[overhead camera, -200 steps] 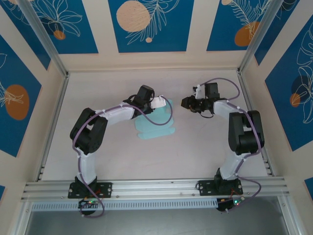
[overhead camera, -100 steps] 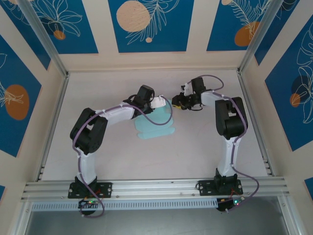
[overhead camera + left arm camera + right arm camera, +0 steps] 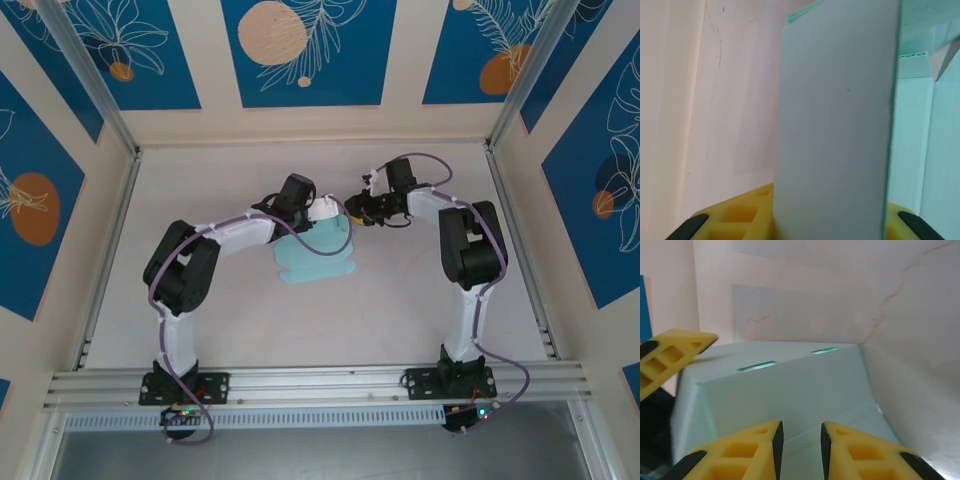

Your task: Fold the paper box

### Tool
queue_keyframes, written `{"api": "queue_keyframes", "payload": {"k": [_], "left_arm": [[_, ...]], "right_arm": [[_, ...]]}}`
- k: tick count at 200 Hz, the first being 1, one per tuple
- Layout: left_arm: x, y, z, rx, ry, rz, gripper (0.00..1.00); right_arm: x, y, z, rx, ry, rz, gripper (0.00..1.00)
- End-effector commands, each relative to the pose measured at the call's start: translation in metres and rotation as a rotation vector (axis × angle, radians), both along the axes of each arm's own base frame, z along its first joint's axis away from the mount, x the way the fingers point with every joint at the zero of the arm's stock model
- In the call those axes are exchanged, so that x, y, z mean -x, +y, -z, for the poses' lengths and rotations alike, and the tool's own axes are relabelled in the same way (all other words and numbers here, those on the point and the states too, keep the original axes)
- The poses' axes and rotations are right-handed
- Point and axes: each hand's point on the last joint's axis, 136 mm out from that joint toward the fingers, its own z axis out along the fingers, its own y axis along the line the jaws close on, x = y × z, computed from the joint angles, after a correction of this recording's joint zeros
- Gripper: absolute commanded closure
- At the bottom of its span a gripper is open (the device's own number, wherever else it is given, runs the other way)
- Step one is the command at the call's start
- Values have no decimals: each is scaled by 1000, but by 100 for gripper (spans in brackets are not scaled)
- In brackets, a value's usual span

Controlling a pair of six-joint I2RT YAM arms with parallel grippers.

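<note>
- The left gripper (image 3: 319, 210) is pinching an upright panel of the paper box (image 3: 318, 258), holding it raised at the box's far edge.
- The right gripper (image 3: 798, 440) is hovering just beside that panel, its jaws parted by a narrow gap with nothing between them.
- The rest of the box is lying flat on the table (image 3: 200, 180), between the two arms and nearer the left one.
- In the left wrist view, the raised panel is covering the space between the yellow fingers (image 3: 735, 220), so the contact itself is being hidden.
- The frame's lower edge is cutting those fingers off.
- From above, the left arm (image 3: 240, 232) is overlapping the box's far left corner.
- The card is looking thin, matte and pale blue, with a greener tint along its cut edges.
- Its near edge is ending in rounded tabs.
- Two narrow slots (image 3: 757, 366) are showing on the sloping panel ahead of the right gripper.
- The fingers are showing as moulded yellow blocks with rectangular hollows.
- The table is looking pale and matte, with faint crack-like lines.
</note>
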Motion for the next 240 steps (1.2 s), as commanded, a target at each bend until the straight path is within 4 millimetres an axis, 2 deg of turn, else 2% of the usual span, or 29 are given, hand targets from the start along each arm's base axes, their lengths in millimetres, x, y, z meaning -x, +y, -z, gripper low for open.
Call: {"api": "queue_keyframes", "payload": {"k": [1,37,63,88,131,173,210,240], "left_arm": [[19,-3,40,-33,108,22,75],[20,-5,42,-31,108,18,75],[20,-6,39,-22,104,13,75],[20,-6,38,-20,104,8,75],[19,-6,40,-21,101,5,75],[22,-6,42,-25,103,20,75],[24,-4,44,-53,97,46,75],[25,-4,43,-65,91,63,75]], "right_arm": [[19,28,-36,-86,38,-71,71],[30,38,-20,-149,206,2,71],[40,31,-9,-149,240,69,69],[49,17,-9,-103,186,116,65],[67,9,0,-54,120,113,54],[59,-23,11,51,3,156,50],[52,-52,3,39,-103,172,50],[61,-62,-15,63,-224,144,49]]}}
